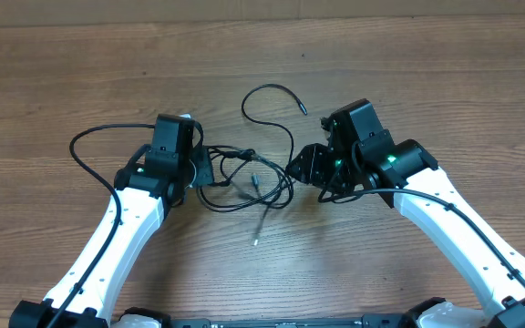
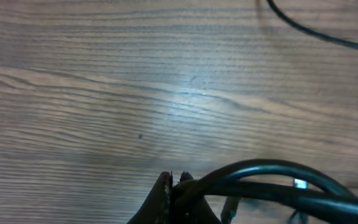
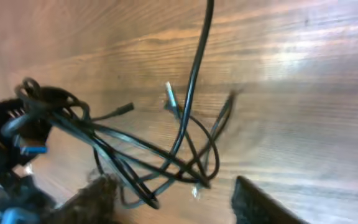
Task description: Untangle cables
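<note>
The cables [image 1: 249, 178] hang from my left gripper as a tangle of thin black cords over the table's middle, between my two grippers. One loop [image 1: 267, 100] curls away toward the back, and a loose plug end [image 1: 256, 239] points toward the front. My left gripper [image 1: 204, 167] is at the tangle's left side, shut on a cable strand; the left wrist view shows its fingertips [image 2: 176, 186] pinched on the black cord [image 2: 272, 180]. My right gripper [image 1: 301, 167] is open at the tangle's right edge. In the right wrist view the crossed cords [image 3: 173, 158] hang just beyond its spread fingers [image 3: 179, 202].
The wooden table [image 1: 427, 82] spans the whole view. A thicker black arm wire [image 1: 89, 150] loops out at the left of my left arm. My right arm's wire [image 1: 481, 228] runs along its white link.
</note>
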{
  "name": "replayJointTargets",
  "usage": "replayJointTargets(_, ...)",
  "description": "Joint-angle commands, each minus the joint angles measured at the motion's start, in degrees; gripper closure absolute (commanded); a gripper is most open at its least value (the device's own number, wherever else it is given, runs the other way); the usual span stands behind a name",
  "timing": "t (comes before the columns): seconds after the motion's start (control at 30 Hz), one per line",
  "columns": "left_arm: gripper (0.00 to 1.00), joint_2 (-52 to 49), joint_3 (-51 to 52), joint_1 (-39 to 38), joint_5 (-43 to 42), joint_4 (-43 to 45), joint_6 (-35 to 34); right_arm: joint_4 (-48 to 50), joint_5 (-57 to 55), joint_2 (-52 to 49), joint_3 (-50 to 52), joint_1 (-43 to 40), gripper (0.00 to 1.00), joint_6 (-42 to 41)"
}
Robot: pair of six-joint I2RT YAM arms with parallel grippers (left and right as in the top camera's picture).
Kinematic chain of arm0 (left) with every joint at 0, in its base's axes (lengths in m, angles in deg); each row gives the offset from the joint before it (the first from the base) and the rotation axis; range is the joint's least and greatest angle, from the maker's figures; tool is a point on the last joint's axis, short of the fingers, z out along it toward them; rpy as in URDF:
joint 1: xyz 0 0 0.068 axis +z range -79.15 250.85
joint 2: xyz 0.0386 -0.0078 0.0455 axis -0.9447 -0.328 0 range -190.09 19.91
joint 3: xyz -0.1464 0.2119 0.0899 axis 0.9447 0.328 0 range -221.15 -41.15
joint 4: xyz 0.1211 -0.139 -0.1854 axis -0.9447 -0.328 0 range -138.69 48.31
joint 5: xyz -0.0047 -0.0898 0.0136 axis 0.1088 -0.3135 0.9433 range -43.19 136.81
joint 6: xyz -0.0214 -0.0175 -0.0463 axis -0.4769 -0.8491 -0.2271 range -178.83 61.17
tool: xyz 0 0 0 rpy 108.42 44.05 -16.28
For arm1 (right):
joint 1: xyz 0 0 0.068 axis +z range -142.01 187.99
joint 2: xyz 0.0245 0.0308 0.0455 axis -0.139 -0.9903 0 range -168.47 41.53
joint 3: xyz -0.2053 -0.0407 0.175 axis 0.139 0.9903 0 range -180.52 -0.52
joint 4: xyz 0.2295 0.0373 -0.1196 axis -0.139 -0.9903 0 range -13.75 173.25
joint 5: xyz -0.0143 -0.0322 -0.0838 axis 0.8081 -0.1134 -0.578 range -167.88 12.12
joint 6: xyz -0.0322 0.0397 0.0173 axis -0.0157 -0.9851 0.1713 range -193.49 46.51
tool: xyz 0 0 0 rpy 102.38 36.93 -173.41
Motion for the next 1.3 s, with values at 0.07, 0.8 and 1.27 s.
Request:
replayJointTargets(0.07, 0.96, 0.0, 0.48, -0.26, -0.2, 0.0, 9.53, 4.83, 3.91, 0.87, -0.33, -0.07, 0.34, -2.38)
replayJointTargets(0.8, 0.96, 0.0, 0.48, -6.82, 6.32, 0.37, 9.33, 10.47, 10.69, -6.51, -0.33, 7.45, 0.64, -16.28)
replayJointTargets(1.27, 0.96, 0.0, 0.48, -6.82, 6.32, -0.07, 9.33, 14.64, 19.04, -6.51, -0.33, 7.41, 0.42, -33.75)
